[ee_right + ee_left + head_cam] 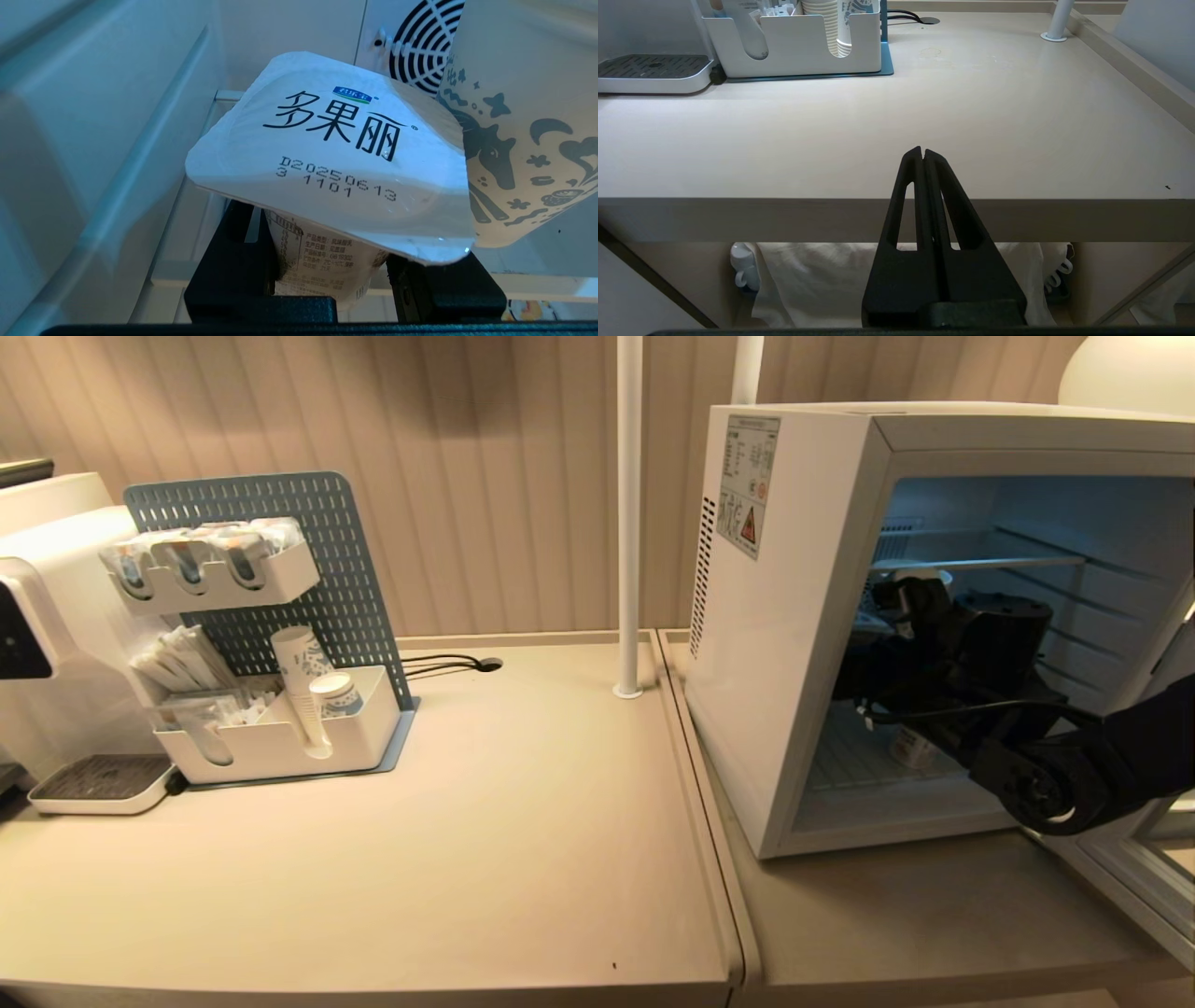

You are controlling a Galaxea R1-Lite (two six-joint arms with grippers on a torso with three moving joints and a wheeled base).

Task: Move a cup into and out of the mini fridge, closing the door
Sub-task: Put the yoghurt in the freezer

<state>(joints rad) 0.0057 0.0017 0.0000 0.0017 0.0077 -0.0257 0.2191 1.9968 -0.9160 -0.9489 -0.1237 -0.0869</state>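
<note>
The right arm reaches from the counter's right edge into the open white boxy mini fridge (794,616), elbow low at the opening, forearm angled up and inward. Its black right gripper (329,275) is clamped on a sealed white plastic cup (331,186) with a printed foil lid, fingers (229,270) on either side of its body, tilted near the rear fan grille (423,46). A patterned white paper cup (518,135) stands just beside it, crowding that side. The pale glass-fronted door (1134,868) hangs open at the right. The left gripper (923,158), fingers together, hovers at the beige counter's (467,859) front edge. A blue pegboard organiser (271,635) sits at the far left.
</note>
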